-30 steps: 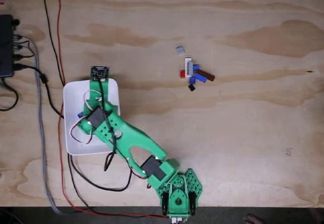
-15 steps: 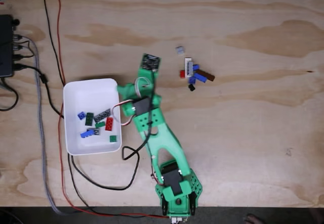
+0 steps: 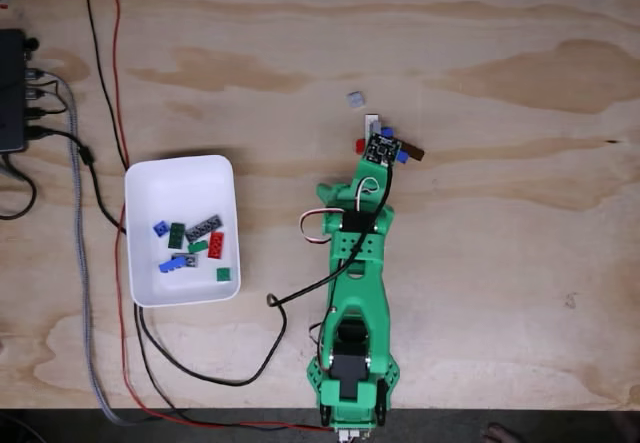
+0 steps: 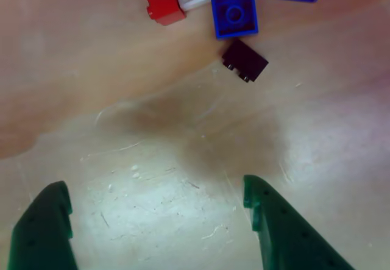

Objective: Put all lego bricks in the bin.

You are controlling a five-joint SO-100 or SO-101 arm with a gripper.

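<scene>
Having swung away from the bin (image 3: 180, 168), which already holds several lego bricks (image 3: 190, 243), the gripper (image 4: 155, 206) now hangs spread and empty over the remaining cluster (image 4: 234, 14) on the table (image 3: 500, 263), apparently ready for another pick.

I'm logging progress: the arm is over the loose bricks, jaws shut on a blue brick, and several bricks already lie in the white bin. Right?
Not quite. In the other view the gripper has its jaws open and empty above bare table; the blue brick lies ahead, untouched. The rest holds: the fixed view shows several bricks in the bin.
</scene>
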